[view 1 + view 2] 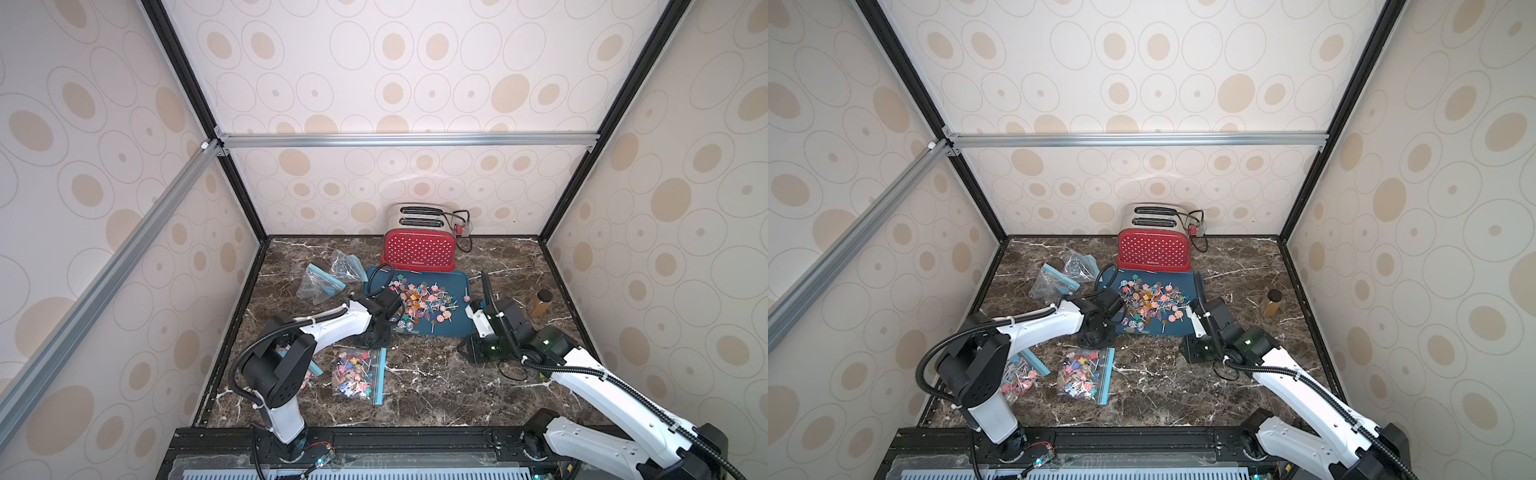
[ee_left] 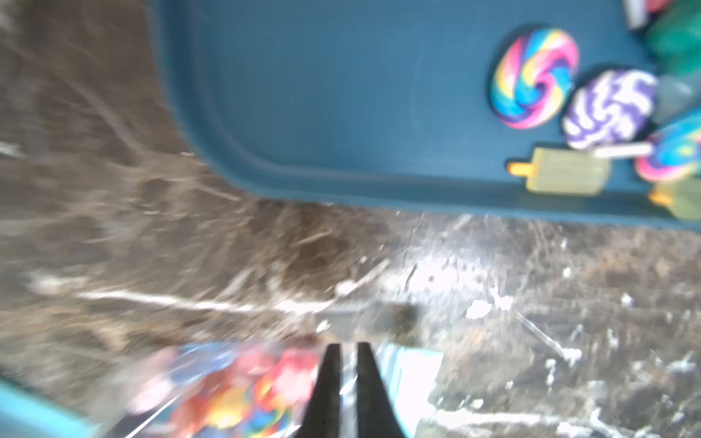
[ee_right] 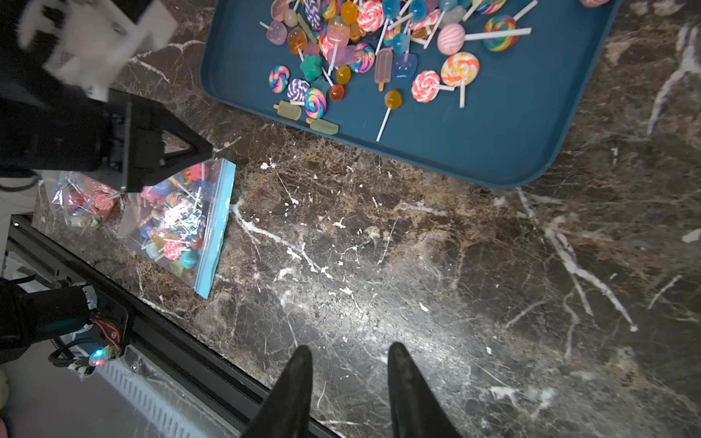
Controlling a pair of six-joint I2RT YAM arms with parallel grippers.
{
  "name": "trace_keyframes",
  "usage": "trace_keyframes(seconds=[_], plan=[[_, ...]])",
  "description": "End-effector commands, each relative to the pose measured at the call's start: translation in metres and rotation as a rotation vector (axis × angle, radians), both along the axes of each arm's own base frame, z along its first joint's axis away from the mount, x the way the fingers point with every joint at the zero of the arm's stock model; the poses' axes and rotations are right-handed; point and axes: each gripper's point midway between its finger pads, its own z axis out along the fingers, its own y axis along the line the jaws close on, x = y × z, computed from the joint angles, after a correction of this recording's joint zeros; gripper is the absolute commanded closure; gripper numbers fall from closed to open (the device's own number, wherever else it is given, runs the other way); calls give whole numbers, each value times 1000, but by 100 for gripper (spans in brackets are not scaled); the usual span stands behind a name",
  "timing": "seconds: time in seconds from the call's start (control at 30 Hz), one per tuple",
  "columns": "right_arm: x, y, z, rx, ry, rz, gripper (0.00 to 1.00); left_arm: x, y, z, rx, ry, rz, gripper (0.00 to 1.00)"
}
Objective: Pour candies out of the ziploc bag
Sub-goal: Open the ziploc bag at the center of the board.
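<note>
Candy-filled ziploc bag (image 1: 359,376), candies (image 1: 419,301) on tray (image 1: 436,276), left gripper (image 2: 344,347) barely parted, right gripper (image 3: 349,350) open, empty.

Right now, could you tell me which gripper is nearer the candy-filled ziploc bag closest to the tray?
Left. The left gripper hangs beside the ziploc bag, toward the tray; the right gripper is well apart over marble tabletop.
</note>
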Motion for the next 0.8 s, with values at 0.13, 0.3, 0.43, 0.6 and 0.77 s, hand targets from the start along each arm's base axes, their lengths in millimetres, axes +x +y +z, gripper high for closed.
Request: trace_keyframes(seconds=[0.13,0.3,0.43,0.6,0.77], plan=[[3,-8,0,-44,-7,-40,63,-29,12,49,68,-64,28,65],[9,-9,-6,-71,1,-47,63,-57,-24,31,23,-58,19,65],[11,-7,-10,-75,7,-41,63,-66,-39,12,-4,-33,33,63],[10,-10,-12,-88,5,-38,63,-74,-36,-9,14,12,68,62],[10,-15,-12,-85,-2,-51,62,-83,-37,-24,1,62,89,62]])
